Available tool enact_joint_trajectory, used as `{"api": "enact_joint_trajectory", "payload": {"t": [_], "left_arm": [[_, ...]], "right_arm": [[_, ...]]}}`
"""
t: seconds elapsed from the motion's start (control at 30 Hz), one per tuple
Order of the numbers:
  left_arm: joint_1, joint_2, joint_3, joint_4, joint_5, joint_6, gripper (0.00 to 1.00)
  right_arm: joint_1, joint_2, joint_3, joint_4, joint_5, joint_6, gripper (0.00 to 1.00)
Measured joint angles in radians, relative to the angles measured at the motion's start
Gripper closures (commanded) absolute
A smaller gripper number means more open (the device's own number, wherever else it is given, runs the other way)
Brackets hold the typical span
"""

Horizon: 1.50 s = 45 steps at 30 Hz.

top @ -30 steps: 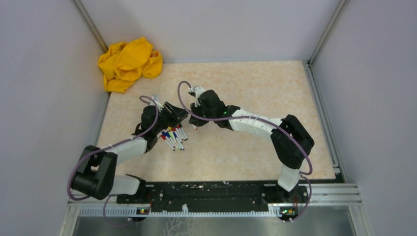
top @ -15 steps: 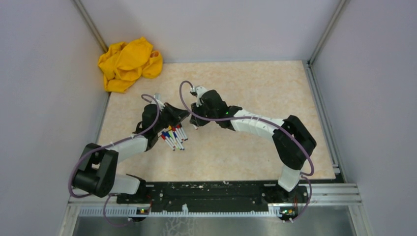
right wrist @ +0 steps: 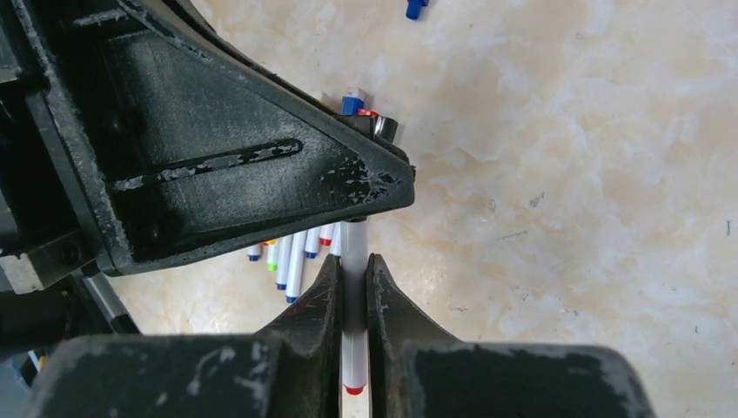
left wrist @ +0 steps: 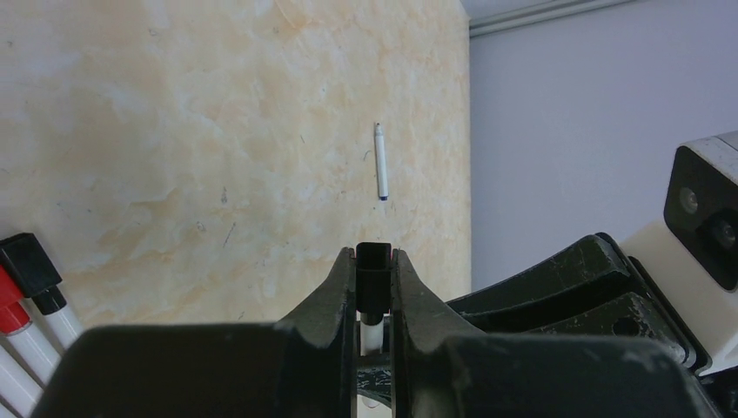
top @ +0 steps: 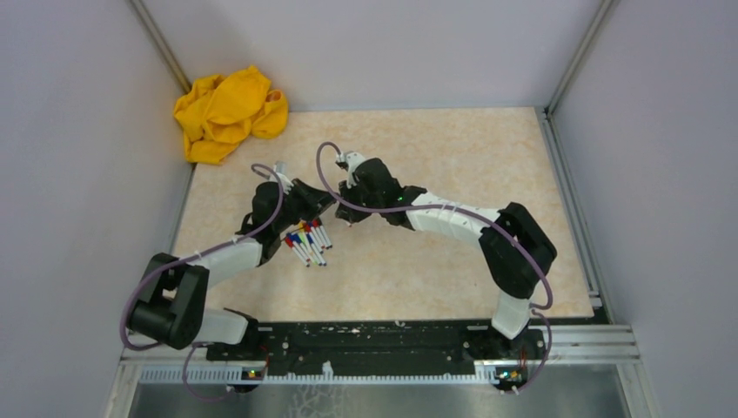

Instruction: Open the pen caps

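My left tool [left wrist: 375,261] is black, scuffed grey. The cap [left wrist: 374,272] in it is black, the barrel [left wrist: 372,333] below white. My right tool [right wrist: 352,272] is black with whitish wear, and the same barrel there is white with a red band. Desk [left wrist: 174,131]: cream-beige marbling, dark specks. Loose pen [left wrist: 380,162] ahead of my left tool: white, dark-blue tip. Red cap [left wrist: 9,306] at its left. Pile [right wrist: 287,261] beside my right tool: blue, green, red ends. Cloth [top: 228,113]: yellow.

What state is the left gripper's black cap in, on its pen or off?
On. In the left gripper, shut on it, the black cap meets the white barrel with no gap showing.
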Motion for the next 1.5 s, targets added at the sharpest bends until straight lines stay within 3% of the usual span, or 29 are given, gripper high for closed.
{"api": "enact_joint_trajectory", "payload": {"t": [0.27,0.5,0.63,0.93,1.13,1.5], "left_arm": [[0.0,0.013,0.026,-0.038,-0.092,0.029,1.0],[0.135,0.132,0.154,-0.066,-0.176,0.055,1.0],[0.14,0.17,0.251,-0.193,-0.24,0.121,1.0],[0.109,0.169,0.265,-0.429,-0.513,0.231,0.77],[0.11,0.254,0.265,-0.473,-0.59,0.245,0.67],[0.11,0.331,0.3,-0.493,-0.645,0.246,0.65]], "right_arm": [[-0.002,0.015,-0.013,0.023,0.02,0.003,1.0],[-0.001,-0.004,-0.193,0.037,0.048,0.007,1.0],[-0.008,-0.011,-0.205,0.005,0.119,0.003,1.0],[-0.092,-0.011,-0.101,-0.091,0.361,-0.021,1.0],[-0.141,0.053,-0.069,-0.119,0.472,-0.042,1.0],[-0.195,0.158,-0.02,-0.164,0.568,-0.084,1.0]]}}
